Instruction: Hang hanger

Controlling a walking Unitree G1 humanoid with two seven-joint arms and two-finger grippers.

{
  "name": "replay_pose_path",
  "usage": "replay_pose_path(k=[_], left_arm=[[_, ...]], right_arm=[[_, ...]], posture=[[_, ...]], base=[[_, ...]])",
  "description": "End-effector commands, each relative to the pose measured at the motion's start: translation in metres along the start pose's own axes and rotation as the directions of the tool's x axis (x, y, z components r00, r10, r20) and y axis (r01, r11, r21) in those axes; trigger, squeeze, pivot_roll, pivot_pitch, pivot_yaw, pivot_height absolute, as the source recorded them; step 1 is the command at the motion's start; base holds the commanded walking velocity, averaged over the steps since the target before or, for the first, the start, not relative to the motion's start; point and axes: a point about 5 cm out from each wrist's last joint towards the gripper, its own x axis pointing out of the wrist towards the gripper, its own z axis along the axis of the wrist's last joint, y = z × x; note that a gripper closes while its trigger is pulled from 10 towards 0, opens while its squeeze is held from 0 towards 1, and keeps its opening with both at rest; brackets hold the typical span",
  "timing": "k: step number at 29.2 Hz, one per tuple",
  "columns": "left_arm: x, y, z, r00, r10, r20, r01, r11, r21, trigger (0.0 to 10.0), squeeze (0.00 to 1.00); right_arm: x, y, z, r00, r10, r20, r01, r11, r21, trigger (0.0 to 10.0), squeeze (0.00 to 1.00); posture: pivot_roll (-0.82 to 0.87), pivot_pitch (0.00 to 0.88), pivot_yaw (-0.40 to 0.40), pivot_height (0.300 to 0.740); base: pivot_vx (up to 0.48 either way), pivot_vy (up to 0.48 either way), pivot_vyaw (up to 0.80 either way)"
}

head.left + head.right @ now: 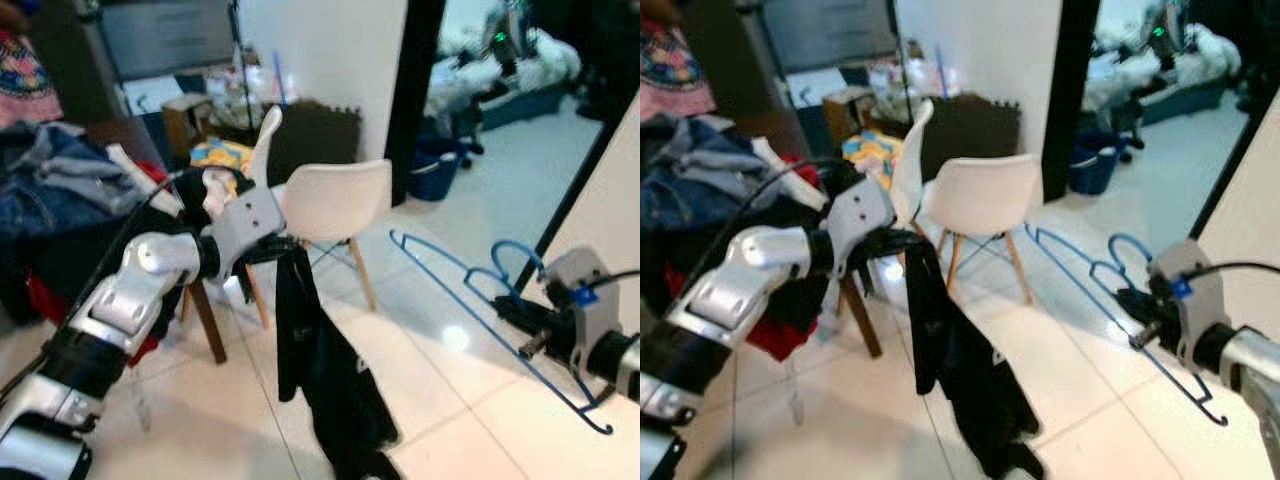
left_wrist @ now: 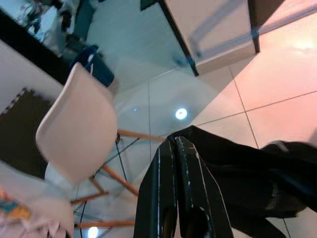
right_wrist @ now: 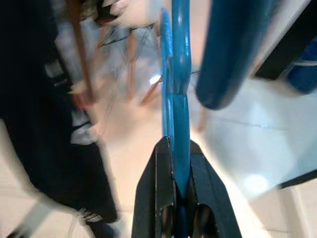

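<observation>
Our left arm [image 1: 120, 300] enters from seven o'clock and reaches toward one o'clock, elbow bent, its silver wrist block raised near the middle of what we see. Our left gripper [image 1: 285, 248] sits at the end of it, black fingers [image 2: 171, 198] pressed together on a black garment [image 1: 325, 370] that hangs down from them. Our right arm [image 1: 1240, 365] comes in from four o'clock, forearm pointing toward nine o'clock. Our right gripper [image 1: 1132, 305] has its fingers [image 3: 161, 193] clamped on the blue hanger [image 1: 470, 300], which runs up between them in the wrist view.
</observation>
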Motion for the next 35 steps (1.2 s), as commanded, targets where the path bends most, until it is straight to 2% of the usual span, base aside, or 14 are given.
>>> replay_pose_path(k=[1, 4, 9, 18, 21, 22, 24, 26, 33, 34, 35], left_arm=[[-0.005, 0.014, 0.01, 1.0, 0.029, 0.012, -0.029, 0.997, 0.071, 10.0, 0.0], [-0.004, 0.018, 0.012, 0.999, 0.046, 0.021, -0.048, 0.995, 0.083, 10.0, 0.0], [0.01, 0.03, 0.032, 0.98, 0.149, 0.129, -0.163, 0.982, 0.1, 10.0, 0.0], [0.022, 0.027, 0.036, 0.969, 0.179, 0.17, -0.193, 0.978, 0.072, 10.0, 0.0], [0.025, 0.024, 0.032, 0.97, 0.187, 0.156, -0.198, 0.979, 0.056, 10.0, 0.0], [0.027, 0.022, 0.023, 0.972, 0.203, 0.12, -0.208, 0.978, 0.033, 10.0, 0.0], [0.027, 0.022, 0.023, 0.972, 0.203, 0.12, -0.208, 0.978, 0.033, 10.0, 0.0], [0.028, 0.021, 0.01, 0.972, 0.228, 0.05, -0.229, 0.973, 0.003, 10.0, 0.0], [0.028, 0.022, 0.001, 0.971, 0.239, -0.012, -0.239, 0.971, -0.025, 10.0, 0.0], [0.028, 0.025, -0.004, 0.968, 0.246, -0.058, -0.249, 0.967, -0.055, 10.0, 0.0], [0.028, 0.025, -0.004, 0.968, 0.246, -0.058, -0.249, 0.967, -0.055, 10.0, 0.0]], right_arm=[[-0.005, 0.005, 0.011, 0.998, 0.061, 0.03, -0.06, 0.997, -0.044, 10.0, 0.0], [-0.008, 0.009, 0.013, 0.994, 0.106, 0.027, -0.105, 0.993, -0.051, 10.0, 0.0], [-0.016, 0.013, 0.028, 0.984, 0.166, 0.061, -0.162, 0.984, -0.068, 10.0, 0.0], [-0.012, 0.019, 0.04, 0.974, 0.174, 0.144, -0.17, 0.985, -0.037, 10.0, 0.0], [-0.009, 0.024, 0.042, 0.97, 0.176, 0.169, -0.175, 0.984, -0.023, 10.0, 0.0], [-0.006, 0.028, 0.041, 0.968, 0.173, 0.179, -0.175, 0.985, -0.006, 10.0, 0.0], [-0.006, 0.028, 0.041, 0.968, 0.173, 0.179, -0.175, 0.985, -0.006, 10.0, 0.0], [-0.006, 0.033, 0.042, 0.964, 0.186, 0.189, -0.191, 0.982, 0.01, 10.0, 0.0], [-0.009, 0.038, 0.044, 0.955, 0.23, 0.185, -0.233, 0.972, -0.002, 10.0, 0.0], [-0.011, 0.04, 0.045, 0.952, 0.259, 0.165, -0.26, 0.965, -0.018, 10.0, 0.0], [-0.011, 0.04, 0.045, 0.952, 0.259, 0.165, -0.26, 0.965, -0.018, 10.0, 0.0]], posture=[[0.17, 0.0, 0.042, 0.74], [0.17, 0.0, 0.04, 0.74], [0.16, 0.0, 0.039, 0.74], [0.14, 0.0, 0.043, 0.74], [0.14, 0.0, 0.044, 0.74], [0.14, 0.0, 0.046, 0.74], [0.14, 0.0, 0.046, 0.74], [0.14, 0.0, 0.05, 0.74], [0.13, 0.0, 0.047, 0.74], [0.13, 0.0, 0.046, 0.74], [0.13, 0.0, 0.046, 0.74]], base=[[0.0, 0.0, -0.8], [0.0, 0.0, -0.79], [0.0, 0.0, -0.8], [0.0, 0.0, -0.8], [0.0, 0.0, -0.8], [0.0, 0.0, -0.8], [0.0, 0.0, -0.8], [0.0, 0.0, -0.79], [0.0, 0.0, -0.8], [0.0, 0.0, -0.8], [0.0, 0.0, -0.8]])
